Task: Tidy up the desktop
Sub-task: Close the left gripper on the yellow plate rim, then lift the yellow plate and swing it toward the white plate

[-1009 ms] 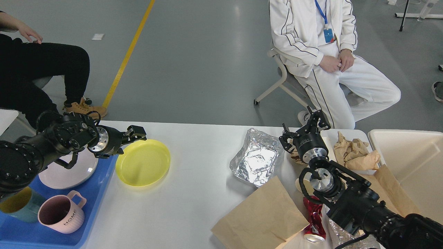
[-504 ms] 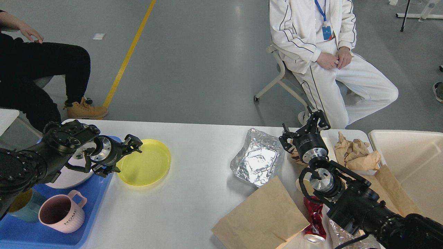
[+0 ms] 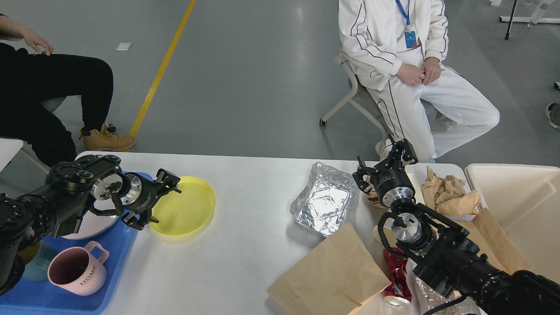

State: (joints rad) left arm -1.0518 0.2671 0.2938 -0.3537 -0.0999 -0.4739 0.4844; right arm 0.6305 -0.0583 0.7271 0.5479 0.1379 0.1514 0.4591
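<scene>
Desk [image 3: 245,262], white and glossy, fills the lower half of the frame. At lower left, the left gripper [image 3: 158,201] sits at the near-left rim of the yellow plate [image 3: 186,212], jaws spread apart, one finger above the rim and one below left. Beside it lies the blue tray [image 3: 87,284] with a pink mug [image 3: 76,267] and white plate [image 3: 94,221]. At centre right, the right gripper [image 3: 383,164] hovers with jaws apart between the foil container [image 3: 323,203] and crumpled brown paper [image 3: 448,194].
</scene>
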